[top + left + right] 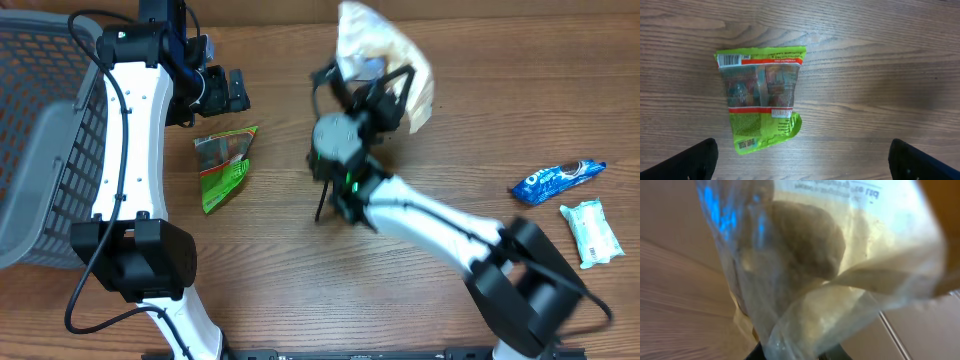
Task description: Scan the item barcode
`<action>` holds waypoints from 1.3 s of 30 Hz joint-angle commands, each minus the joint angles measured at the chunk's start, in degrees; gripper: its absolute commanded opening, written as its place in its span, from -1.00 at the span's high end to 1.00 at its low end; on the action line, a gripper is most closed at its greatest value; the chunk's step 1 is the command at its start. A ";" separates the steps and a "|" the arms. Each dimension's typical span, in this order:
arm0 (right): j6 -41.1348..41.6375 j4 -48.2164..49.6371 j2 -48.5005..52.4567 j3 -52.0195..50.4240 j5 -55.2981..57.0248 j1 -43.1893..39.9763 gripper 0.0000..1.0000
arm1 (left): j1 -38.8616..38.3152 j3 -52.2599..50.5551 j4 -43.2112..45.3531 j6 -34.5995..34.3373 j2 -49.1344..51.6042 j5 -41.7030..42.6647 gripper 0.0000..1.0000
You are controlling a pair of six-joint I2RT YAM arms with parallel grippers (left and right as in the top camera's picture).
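**Bread bag in the right jaws, no scanner in view**

The right gripper (388, 92) is closed almost fully on the lower edge of a clear plastic bag of pale brown bread rolls (385, 50). It holds the bag off the wooden table (480, 100) at far centre. The bag's long axis runs away from the jaws, and in the right wrist view it fills the frame. Some print shows there, but I cannot make out a barcode.

The left gripper (225, 92) stands wide open and empty, above a flat green snack packet (225, 165) lying to the left of the bag.

A grey mesh basket (50, 150) sits at far left. A blue biscuit packet (558, 180) and a white wrapped bar (592, 232) lie close together at right. Nothing blocks the bag.
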 commanded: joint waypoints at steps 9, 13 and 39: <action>0.90 20.13 -31.63 -22.58 1.03 5.75 0.94 | -0.42 -0.15 0.02 0.50 0.39 0.48 -0.99; 0.87 28.50 -36.09 -28.96 1.03 5.73 0.94 | -0.42 -0.15 0.02 0.50 0.39 0.48 -1.00; -0.96 19.21 -37.05 -30.58 1.03 5.03 0.94 | -0.42 -0.15 0.02 0.50 0.39 0.48 -1.00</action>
